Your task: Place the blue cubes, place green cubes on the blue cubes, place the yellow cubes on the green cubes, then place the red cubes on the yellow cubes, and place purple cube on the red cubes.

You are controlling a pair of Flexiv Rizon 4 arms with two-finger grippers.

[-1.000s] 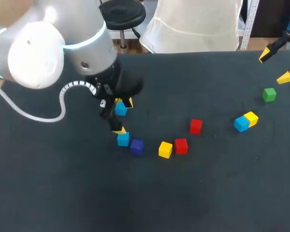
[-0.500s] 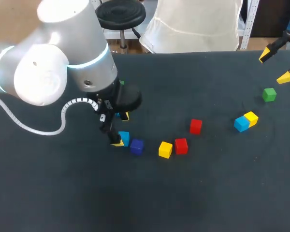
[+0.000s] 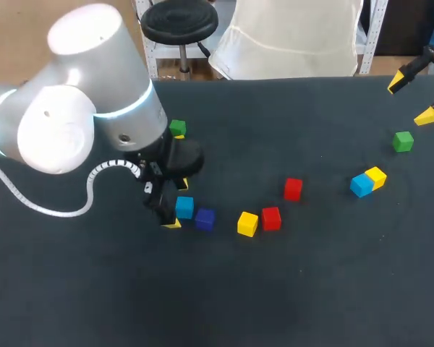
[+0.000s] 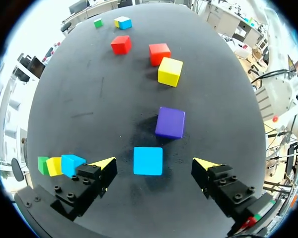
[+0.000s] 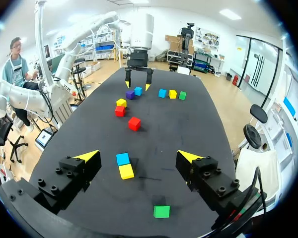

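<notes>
Left gripper (image 3: 177,204) dropped toward lower left, fingers spread wide, blue cube (image 3: 184,207) sits between them at left-centre, clear of both, purple cube (image 3: 205,218) just right of it. Right gripper (image 3: 411,100) spread and empty, upper right

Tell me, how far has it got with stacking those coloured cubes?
Barely begun. No cube sits on another yet; all lie on the table. The left gripper is open around a blue cube; the right gripper hangs open. All the stacking, green up to purple, is left.
</notes>
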